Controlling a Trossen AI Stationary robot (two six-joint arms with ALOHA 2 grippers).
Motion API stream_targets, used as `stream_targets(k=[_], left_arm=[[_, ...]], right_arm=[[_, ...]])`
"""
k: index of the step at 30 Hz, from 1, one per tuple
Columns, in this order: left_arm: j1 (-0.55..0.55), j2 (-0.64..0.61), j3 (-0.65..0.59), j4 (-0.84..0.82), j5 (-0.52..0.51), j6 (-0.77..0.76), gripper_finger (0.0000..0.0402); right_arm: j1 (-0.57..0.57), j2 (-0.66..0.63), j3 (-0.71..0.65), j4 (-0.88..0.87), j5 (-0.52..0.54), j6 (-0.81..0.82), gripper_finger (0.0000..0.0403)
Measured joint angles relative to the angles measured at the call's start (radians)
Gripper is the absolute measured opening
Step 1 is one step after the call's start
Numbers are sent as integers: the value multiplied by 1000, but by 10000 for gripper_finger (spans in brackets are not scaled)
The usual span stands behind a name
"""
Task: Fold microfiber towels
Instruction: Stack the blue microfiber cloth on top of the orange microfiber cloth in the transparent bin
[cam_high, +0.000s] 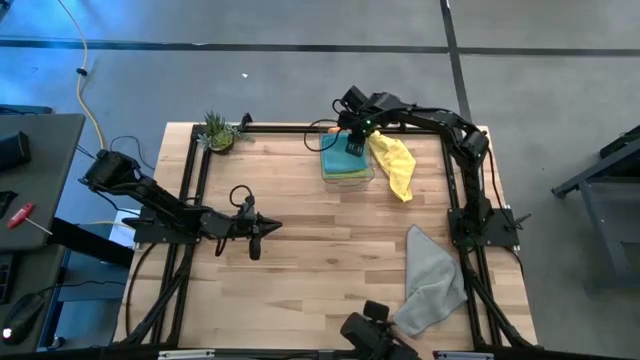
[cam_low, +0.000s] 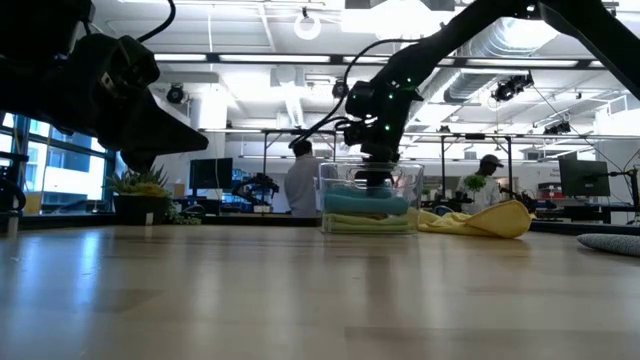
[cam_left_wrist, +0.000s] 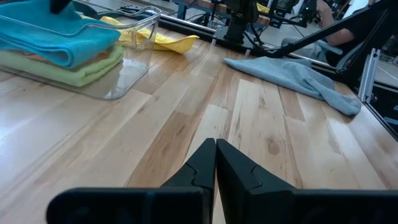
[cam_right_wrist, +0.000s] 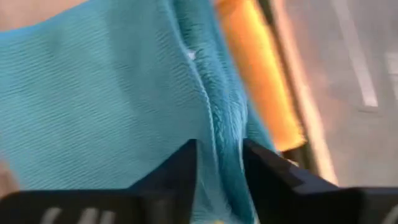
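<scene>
From above, the right gripper (cam_high: 352, 143) sits over the clear bin (cam_high: 366, 176) near the far edge of the counter (cam_high: 320, 260), around the middle of that edge, hiding much of the stack inside. The level view across the counter shows what that one cannot: the teal towel (cam_low: 366, 203) lies on top of the lime green towel (cam_low: 370, 224) within the bin's walls. The right wrist view adds an orange towel (cam_right_wrist: 258, 68) edge beside the teal towel (cam_right_wrist: 106, 93), with the right jaws apart, their tips down against the teal cloth, a ridge of it showing between them. The yellow towel (cam_high: 393, 164) lies crumpled just beside the bin, toward the right edge. The grey towel (cam_high: 431, 281) lies spread at the near right corner. The left gripper (cam_left_wrist: 215, 163) hovers near the left edge, jaws together and well apart from every towel.
</scene>
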Motion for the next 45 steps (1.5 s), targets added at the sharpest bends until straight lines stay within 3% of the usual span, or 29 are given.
stream_targets(k=[4, 8, 10, 13, 16, 18, 22, 30, 45], left_arm=[[0, 0, 0, 0, 0, -1, 3], [0, 0, 0, 0, 0, -1, 3], [0, 0, 0, 0, 0, -2, 3], [0, 0, 0, 0, 0, -1, 3], [0, 0, 0, 1, 0, -1, 3], [0, 0, 0, 2, 0, -2, 3], [0, 0, 0, 1, 0, -3, 3], [0, 0, 0, 1, 0, -1, 3], [0, 0, 0, 0, 0, 0, 3]], right_arm=[[0, -22, 12, 10, 80, -9, 175], [0, -66, 43, -34, 91, -17, 191], [-1, -86, 46, -54, 5, -25, 173], [13, -85, 34, -69, -103, -12, 115], [37, -64, -11, 2, -105, -28, 33], [49, -38, -22, 25, -102, -26, 11], [53, 20, -22, 44, -70, 24, 24], [60, 96, -23, 79, -24, 42, 5], [67, 103, -12, 84, -23, 76, 0]])
